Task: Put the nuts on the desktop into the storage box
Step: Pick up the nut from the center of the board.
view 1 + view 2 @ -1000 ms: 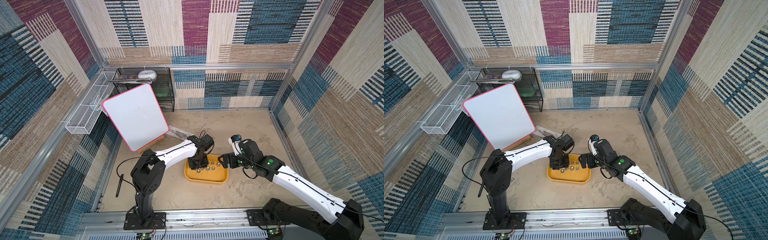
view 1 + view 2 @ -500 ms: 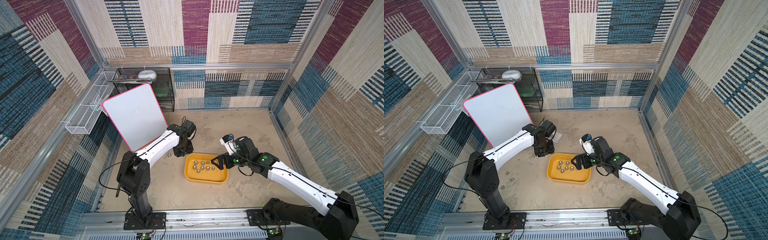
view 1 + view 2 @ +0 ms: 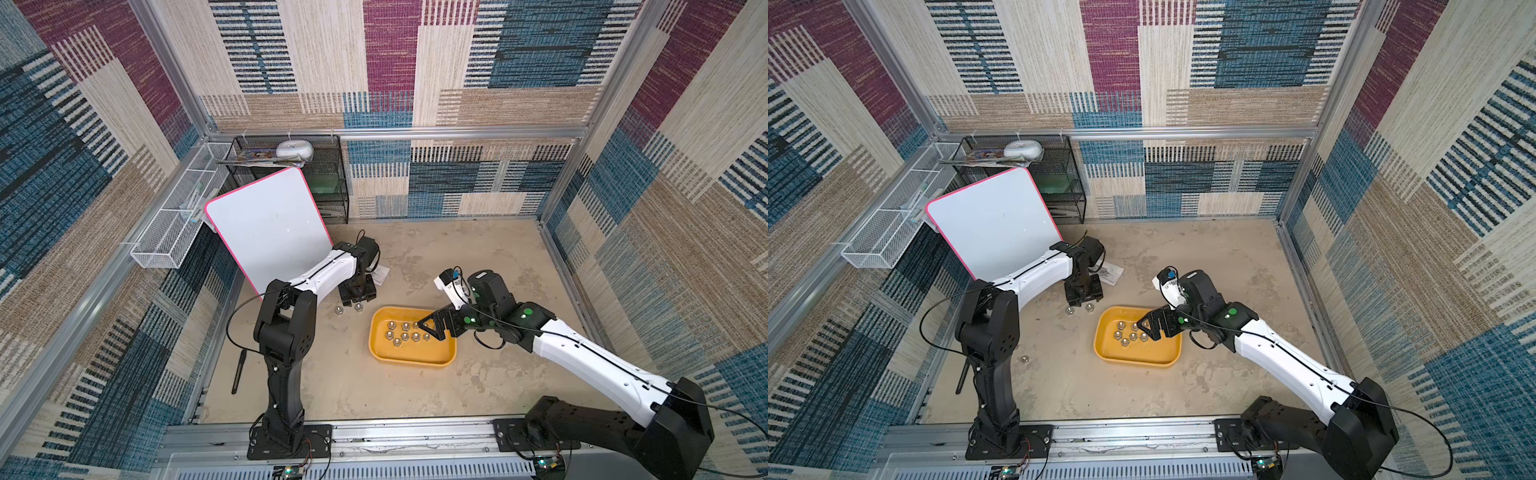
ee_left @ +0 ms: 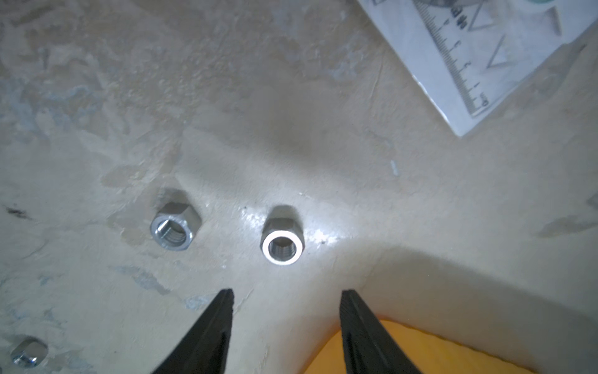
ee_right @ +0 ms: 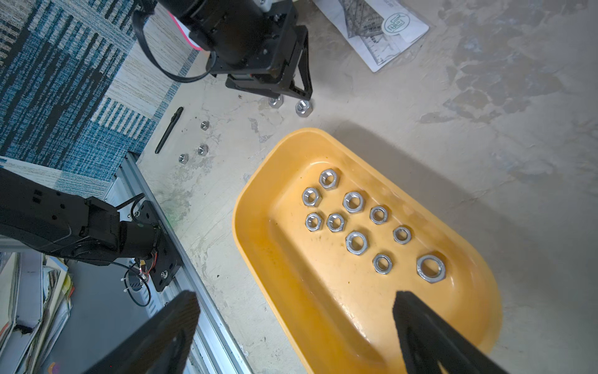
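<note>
Ten nuts (image 5: 353,202) are lying in the storage box (image 5: 259,233), which is sitting mid-tabletop (image 5: 485,129). Five more are resting on the tabletop outside it. Two nuts (image 4: 282,243) are lying just ahead of the left jaws, which are standing apart around nothing. Three nuts (image 5: 202,149) are lying beside a black pen (image 5: 169,129). In both top views the left arm (image 3: 324,276) is covering at least two of those three. The right jaws are hanging wide apart above one end of the storage box, gripping nothing. A printed ruler sheet (image 4: 485,48) is lying nearby.
</note>
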`<action>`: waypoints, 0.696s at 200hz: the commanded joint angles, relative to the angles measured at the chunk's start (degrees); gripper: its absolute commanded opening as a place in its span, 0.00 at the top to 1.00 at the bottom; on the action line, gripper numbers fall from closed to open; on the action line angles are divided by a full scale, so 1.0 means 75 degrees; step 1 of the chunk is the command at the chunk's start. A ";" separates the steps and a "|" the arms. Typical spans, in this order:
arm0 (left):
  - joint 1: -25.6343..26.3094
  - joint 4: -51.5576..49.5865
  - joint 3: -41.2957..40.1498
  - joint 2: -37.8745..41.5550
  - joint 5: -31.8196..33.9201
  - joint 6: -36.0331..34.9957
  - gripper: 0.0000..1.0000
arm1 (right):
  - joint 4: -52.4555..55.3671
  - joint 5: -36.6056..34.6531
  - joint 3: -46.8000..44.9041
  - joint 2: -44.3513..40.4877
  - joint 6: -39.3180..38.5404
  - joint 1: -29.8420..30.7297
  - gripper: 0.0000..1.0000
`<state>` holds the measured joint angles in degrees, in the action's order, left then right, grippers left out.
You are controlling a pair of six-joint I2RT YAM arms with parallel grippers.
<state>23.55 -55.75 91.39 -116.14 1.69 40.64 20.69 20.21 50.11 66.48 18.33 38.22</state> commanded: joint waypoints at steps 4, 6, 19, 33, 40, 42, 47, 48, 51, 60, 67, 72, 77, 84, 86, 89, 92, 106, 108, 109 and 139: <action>-0.0035 0.0038 0.0151 -0.0275 0.0022 -0.0033 0.44 | -0.0107 0.0030 0.0084 0.0029 -0.0041 0.0005 0.01; -0.0041 0.0044 0.0141 -0.0291 0.0018 -0.0012 0.44 | -0.0103 0.0014 0.0082 0.0030 -0.0024 0.0009 0.01; -0.0036 0.0071 0.0048 -0.0323 0.0053 0.0050 0.45 | -0.0089 -0.0031 0.0104 0.0053 -0.0036 0.0002 0.00; -0.0041 0.0096 -0.0063 -0.0354 0.0143 0.0089 0.46 | -0.0098 -0.0069 0.0116 0.0076 -0.0063 0.0005 0.01; -0.0035 0.0156 -0.0126 -0.0357 0.0152 0.0099 0.47 | -0.0092 -0.0085 0.0125 0.0086 -0.0058 0.0002 0.00; -0.0035 0.0164 -0.0142 -0.0352 0.0153 0.0109 0.47 | -0.0097 -0.0088 0.0136 0.0089 -0.0063 0.0005 0.00; -0.0035 0.0173 -0.0161 -0.0370 0.0158 0.0130 0.48 | -0.0098 -0.0102 0.0138 0.0100 -0.0063 0.0002 0.01; -0.0035 0.0182 -0.0162 -0.0376 0.0154 0.0133 0.48 | -0.0098 -0.0103 0.0139 0.0101 -0.0070 0.0002 0.01; -0.0041 0.0191 -0.0162 -0.0389 0.0156 0.0135 0.48 | -0.0097 -0.0104 0.0152 0.0107 -0.0076 0.0006 0.01; -0.0051 0.0197 -0.0146 -0.0443 0.0145 0.0179 0.49 | -0.0093 -0.0104 0.0173 0.0124 -0.0079 0.0008 0.01; -0.0039 0.0197 -0.0133 -0.0469 0.0128 0.0222 0.49 | -0.0074 -0.0116 0.0190 0.0136 -0.0099 0.0004 0.01; -0.0044 0.0198 -0.0128 -0.0489 0.0132 0.0248 0.49 | -0.0063 -0.0127 0.0195 0.0148 -0.0089 0.0002 0.00; -0.0039 0.0212 -0.0133 -0.0499 0.0127 0.0287 0.50 | -0.0052 -0.0125 0.0209 0.0159 -0.0104 0.0002 0.01; -0.0038 0.0245 -0.0156 -0.0502 0.0137 0.0310 0.51 | -0.0048 -0.0129 0.0210 0.0160 -0.0113 0.0003 0.01; -0.0041 0.0263 -0.0161 -0.0503 0.0123 0.0320 0.51 | -0.0042 -0.0134 0.0210 0.0160 -0.0115 0.0002 0.01; -0.0046 0.0283 -0.0171 -0.0494 0.0115 0.0323 0.51 | -0.0043 -0.0139 0.0216 0.0160 -0.0112 0.0002 0.01; -0.0045 0.0293 -0.0178 -0.0499 0.0104 0.0329 0.51 | -0.0043 -0.0145 0.0213 0.0160 -0.0119 0.0004 0.01; -0.0045 0.0363 -0.0241 -0.0526 0.0107 0.0354 0.53 | -0.0035 -0.0151 0.0219 0.0159 -0.0102 0.0003 0.01; -0.0043 0.0374 -0.0252 -0.0530 0.0095 0.0354 0.54 | -0.0030 -0.0154 0.0221 0.0160 -0.0103 0.0008 0.00; -0.0039 0.0376 -0.0254 -0.0532 0.0093 0.0350 0.54 | -0.0029 -0.0153 0.0221 0.0160 -0.0108 0.0011 0.01; -0.0050 0.0551 -0.0392 -0.0564 0.0054 0.0359 0.55 | 0.0004 -0.0176 0.0233 0.0136 -0.0115 0.0009 0.01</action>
<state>23.29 -52.60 89.12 -120.05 1.76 42.85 20.71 19.49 51.31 67.59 17.87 38.22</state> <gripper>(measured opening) 0.450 0.994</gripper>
